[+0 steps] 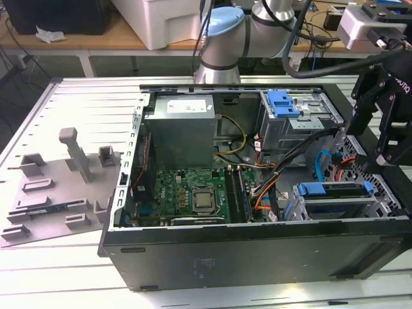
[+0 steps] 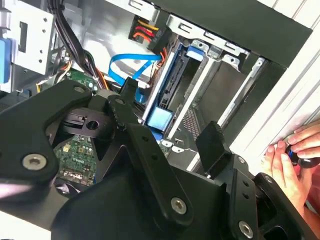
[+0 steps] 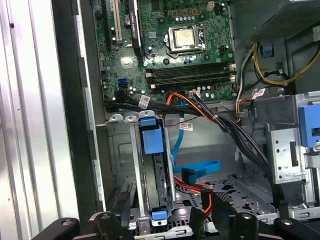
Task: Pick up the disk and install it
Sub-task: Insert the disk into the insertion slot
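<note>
The disk stands on edge in a slot of the metal drive cage at the case's front corner, on the exterior view's right, its blue carrier rail facing up. In both wrist views its blue rail runs along the slot. My black gripper hovers just above and beside that cage, open, with nothing between its fingers. In the second wrist view the gripper spans the slot, one fingertip on each side of it.
The open computer case lies on its side with a grey power supply box, a motherboard, cables and a blue ribbon cable. A blue bracket tops the rear cage. A grey moulded tray lies to the left. A person's hand is beside the case.
</note>
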Action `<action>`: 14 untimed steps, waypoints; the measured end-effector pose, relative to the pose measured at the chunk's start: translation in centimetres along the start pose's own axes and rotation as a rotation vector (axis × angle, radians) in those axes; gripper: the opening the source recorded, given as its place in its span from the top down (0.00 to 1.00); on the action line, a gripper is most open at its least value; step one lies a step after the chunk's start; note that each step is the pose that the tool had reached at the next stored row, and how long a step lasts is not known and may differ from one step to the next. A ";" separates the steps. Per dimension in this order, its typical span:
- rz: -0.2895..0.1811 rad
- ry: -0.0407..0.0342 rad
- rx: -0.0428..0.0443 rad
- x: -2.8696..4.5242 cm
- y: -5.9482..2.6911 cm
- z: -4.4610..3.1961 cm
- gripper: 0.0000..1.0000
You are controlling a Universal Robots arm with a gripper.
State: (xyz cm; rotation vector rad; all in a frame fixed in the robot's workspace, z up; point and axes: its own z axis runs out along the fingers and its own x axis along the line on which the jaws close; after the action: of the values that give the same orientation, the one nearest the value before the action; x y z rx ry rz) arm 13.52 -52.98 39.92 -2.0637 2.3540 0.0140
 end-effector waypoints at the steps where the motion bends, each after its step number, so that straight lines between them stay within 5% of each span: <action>1: 0.002 0.0000 -0.0006 -0.48 -0.29 0.06 0.25; 3: 0.004 0.0007 -0.0054 -0.93 -0.86 0.22 0.25; 6: 0.004 0.0044 -0.0349 -1.10 -2.10 0.63 0.25; 8: 0.005 0.0172 -0.0438 -1.85 -2.25 1.02 0.25; 14: 0.005 0.0352 -0.0667 -2.62 -3.77 1.50 0.25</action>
State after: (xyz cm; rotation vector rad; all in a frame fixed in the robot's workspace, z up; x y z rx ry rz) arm 17.60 -50.85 38.47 -2.1044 2.4115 0.0575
